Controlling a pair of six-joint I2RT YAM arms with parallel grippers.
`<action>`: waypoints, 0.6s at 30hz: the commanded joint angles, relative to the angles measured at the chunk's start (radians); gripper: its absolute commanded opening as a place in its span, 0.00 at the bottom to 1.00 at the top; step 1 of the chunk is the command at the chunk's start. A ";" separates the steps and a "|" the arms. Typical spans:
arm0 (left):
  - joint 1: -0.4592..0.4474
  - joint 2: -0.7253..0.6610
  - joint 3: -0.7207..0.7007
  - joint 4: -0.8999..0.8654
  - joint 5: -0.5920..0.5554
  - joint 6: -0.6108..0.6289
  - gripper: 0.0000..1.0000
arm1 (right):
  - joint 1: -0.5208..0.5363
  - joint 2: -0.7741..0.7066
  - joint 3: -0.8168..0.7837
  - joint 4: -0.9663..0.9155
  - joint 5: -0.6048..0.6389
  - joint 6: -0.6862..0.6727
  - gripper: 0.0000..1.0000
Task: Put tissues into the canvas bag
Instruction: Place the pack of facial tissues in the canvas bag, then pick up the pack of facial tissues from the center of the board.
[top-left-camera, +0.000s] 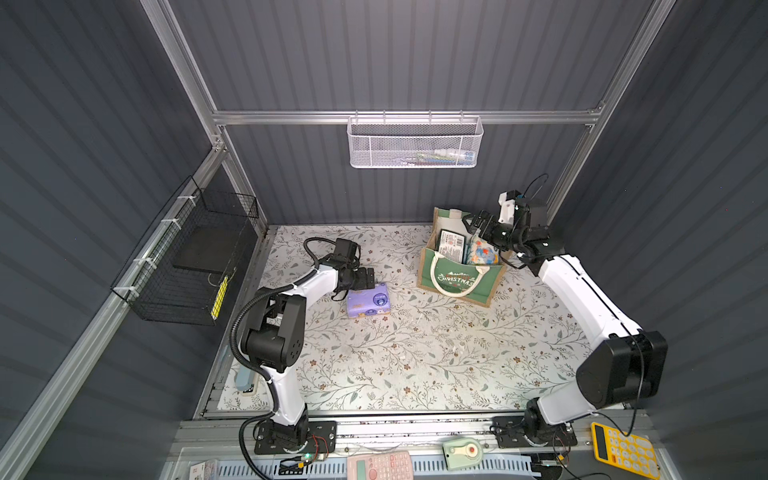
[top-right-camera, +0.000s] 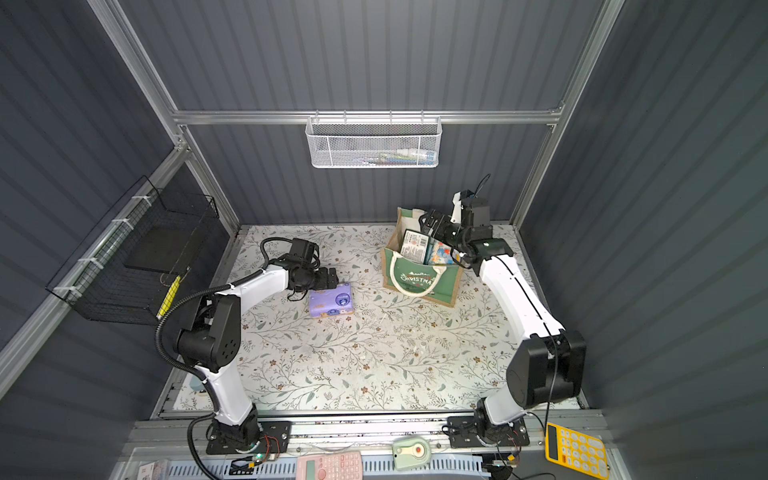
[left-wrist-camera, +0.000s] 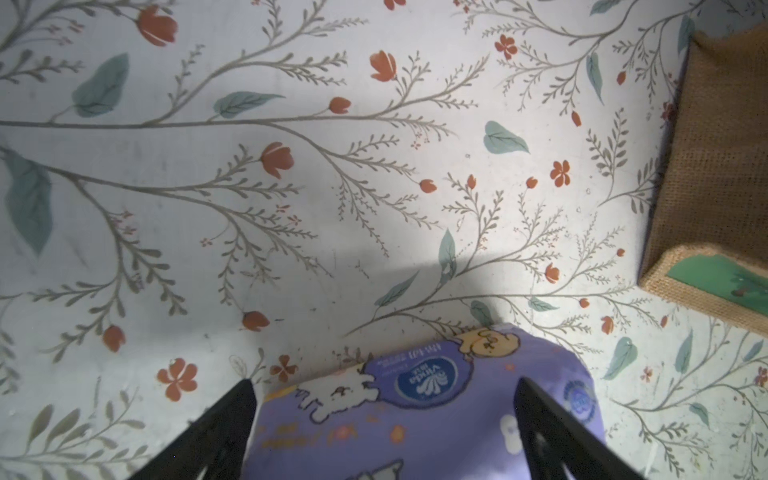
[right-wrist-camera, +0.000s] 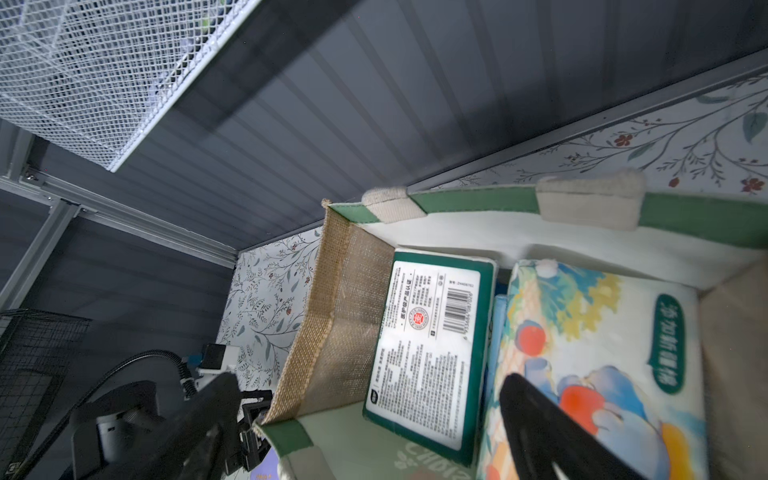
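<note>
A boxy green tote bag with tan sides (right-wrist-camera: 345, 324) shows coarse, open-weave burlap on those sides and a smooth matt white lining. The soft purple brick-shaped tissue pack (left-wrist-camera: 415, 415), the dark green-and-white tissue pack (right-wrist-camera: 432, 353) and the white cartoon-printed tissue pack (right-wrist-camera: 602, 332) are wrapped in thin, slightly glossy plastic film. The floral-printed tabletop (left-wrist-camera: 291, 208) looks smooth and matt; the white mesh basket (top-left-camera: 413, 143) is painted metal.
</note>
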 joint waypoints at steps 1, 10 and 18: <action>0.004 0.032 0.034 -0.047 0.104 0.052 0.91 | 0.007 -0.074 -0.078 0.035 -0.010 -0.015 0.99; 0.004 -0.068 -0.126 0.001 0.199 -0.043 0.84 | 0.008 -0.263 -0.237 -0.018 -0.013 -0.042 0.99; 0.004 -0.168 -0.260 0.064 0.246 -0.160 0.84 | 0.009 -0.382 -0.345 -0.032 -0.008 -0.024 0.99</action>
